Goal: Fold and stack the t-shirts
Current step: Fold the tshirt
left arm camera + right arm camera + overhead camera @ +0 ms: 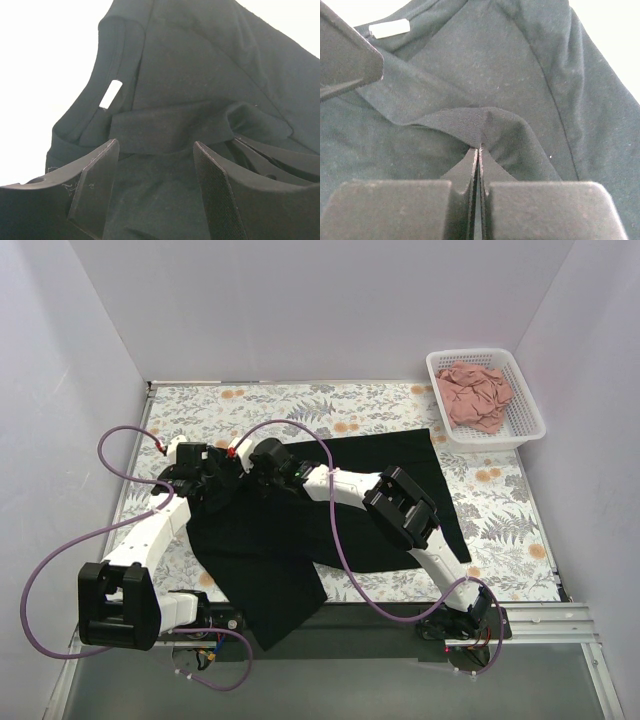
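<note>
Right fingers (555, 210) are pinching a fold of black shirt (260, 590) near the collar (112, 50); left fingers (95, 190) are hanging spread beside. It's lying on the worktop (500, 510), soft, floppy: you're needing hem grips. Pink shirt (477, 395) is sitting in basket (497, 440).

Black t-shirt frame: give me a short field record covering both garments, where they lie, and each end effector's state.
black t-shirt: spread on the table, partly doubled over, not folded flat
pink t-shirt: crumpled in the white basket, far right corner
left end effector: open, low over the black t-shirt
right end effector: shut on a pinched fold of the black t-shirt
stack: not started
</note>
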### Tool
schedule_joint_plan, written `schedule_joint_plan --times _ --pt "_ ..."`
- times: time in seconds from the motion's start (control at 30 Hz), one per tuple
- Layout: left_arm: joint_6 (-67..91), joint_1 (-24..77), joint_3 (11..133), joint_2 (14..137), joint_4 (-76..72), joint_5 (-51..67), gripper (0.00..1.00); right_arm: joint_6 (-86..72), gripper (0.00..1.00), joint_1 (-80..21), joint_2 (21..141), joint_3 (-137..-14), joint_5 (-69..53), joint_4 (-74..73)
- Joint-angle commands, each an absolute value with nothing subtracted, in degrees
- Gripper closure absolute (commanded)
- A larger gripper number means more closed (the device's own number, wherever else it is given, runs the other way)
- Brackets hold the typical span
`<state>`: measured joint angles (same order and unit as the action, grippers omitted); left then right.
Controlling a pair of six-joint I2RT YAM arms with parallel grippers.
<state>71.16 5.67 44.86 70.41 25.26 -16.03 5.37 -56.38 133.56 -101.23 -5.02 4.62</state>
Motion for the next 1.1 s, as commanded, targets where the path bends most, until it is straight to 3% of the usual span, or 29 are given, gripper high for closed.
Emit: schedule_joint_plan --times 0.0,0.2,0.4,1.07 --pt "73.9 4.5 44.1 70.3 27.2 -16.8 0.40 7.3 0.99 -56.6 129.7 -100.1 -6.6 6.4" --pt "75.3 1.8 41.8 71.5 25.4 -12.6 0.43 7.8 0.99 -56.6 129.7 -100.4 -7.4 6.3" --pt "75.4 0.1 41.6 76.5 23.6 -8.5 0.55 7.9 0.99 -56.6 130.1 -100.7 -7.6 6.4" --pt "73.0 -3.2 43.5 83.3 21.5 -6.2 0.51 7.4 0.99 -56.3 130.4 -100.6 -8.4 6.4"
